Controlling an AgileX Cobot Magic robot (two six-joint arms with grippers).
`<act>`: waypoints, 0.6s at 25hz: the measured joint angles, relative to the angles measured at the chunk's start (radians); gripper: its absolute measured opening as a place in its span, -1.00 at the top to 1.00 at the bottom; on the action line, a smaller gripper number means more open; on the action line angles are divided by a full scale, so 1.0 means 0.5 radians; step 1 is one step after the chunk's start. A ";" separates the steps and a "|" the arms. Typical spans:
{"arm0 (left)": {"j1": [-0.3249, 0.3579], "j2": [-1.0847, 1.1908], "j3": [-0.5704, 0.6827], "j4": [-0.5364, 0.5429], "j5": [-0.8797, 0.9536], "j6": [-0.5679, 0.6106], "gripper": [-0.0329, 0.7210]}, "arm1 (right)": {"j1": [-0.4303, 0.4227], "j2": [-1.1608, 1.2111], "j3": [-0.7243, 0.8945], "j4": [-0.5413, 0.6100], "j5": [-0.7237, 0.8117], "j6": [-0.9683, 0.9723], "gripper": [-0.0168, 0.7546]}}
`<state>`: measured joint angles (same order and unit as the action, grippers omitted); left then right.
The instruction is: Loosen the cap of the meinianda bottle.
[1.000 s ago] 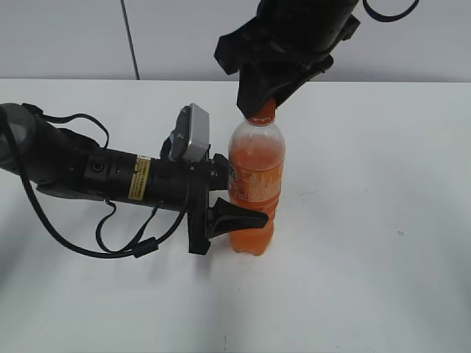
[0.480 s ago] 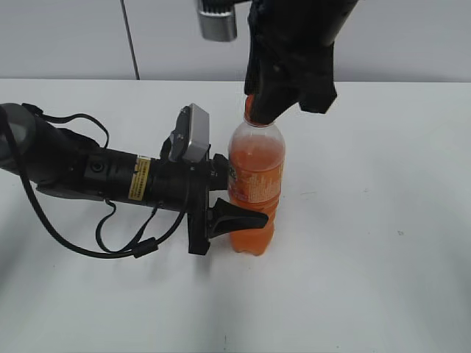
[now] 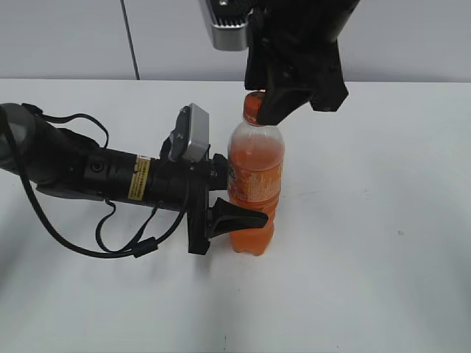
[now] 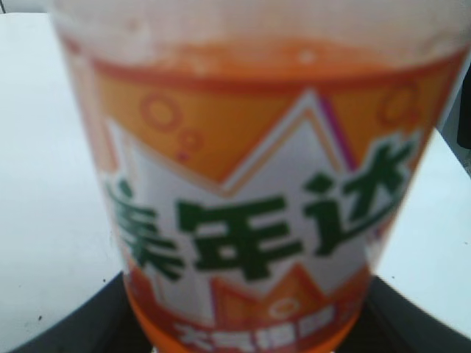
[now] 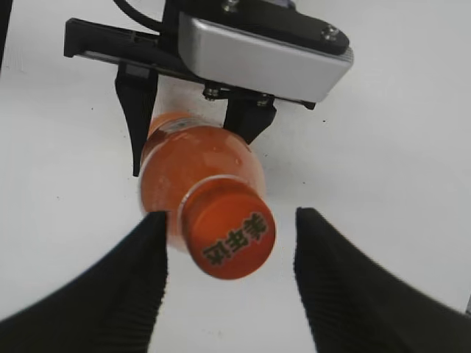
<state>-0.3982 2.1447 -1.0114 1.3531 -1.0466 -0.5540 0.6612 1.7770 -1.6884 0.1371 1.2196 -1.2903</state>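
Note:
The meinianda bottle (image 3: 256,176) stands upright on the white table, full of orange drink, and its label fills the left wrist view (image 4: 250,184). My left gripper (image 3: 254,209) comes in from the left and is shut on the bottle's lower body. The orange cap (image 3: 253,109) sits on the neck. My right gripper (image 3: 287,103) hangs over it from above. In the right wrist view the cap (image 5: 228,235) lies between the two black fingers of the right gripper (image 5: 229,217), which is open with gaps on both sides. The left gripper (image 5: 193,125) shows below, round the bottle (image 5: 199,165).
The white table (image 3: 383,243) spreads all round the bottle. The left arm, with its cables (image 3: 96,176), lies across the table's left half. A grey wall with a dark vertical seam (image 3: 129,37) stands behind.
My right gripper has turned about the bottle top and let go of the cap; the cap now shows more beside its fingers. The left gripper and the bottle have not moved.

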 joint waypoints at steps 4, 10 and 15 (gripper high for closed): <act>0.000 0.000 0.000 0.000 -0.001 0.000 -0.15 | 0.000 -0.077 0.000 0.071 0.000 0.138 -0.41; 0.000 0.000 0.000 0.000 -0.001 0.000 -0.15 | 0.000 -0.230 0.000 0.139 0.000 0.860 -0.49; 0.000 0.000 0.000 0.000 -0.001 0.000 -0.15 | 0.000 -0.238 0.000 0.029 -0.024 2.154 -0.45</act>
<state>-0.3982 2.1447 -1.0114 1.3531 -1.0473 -0.5540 0.6612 1.6579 -1.6884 0.1515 1.2074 -0.2133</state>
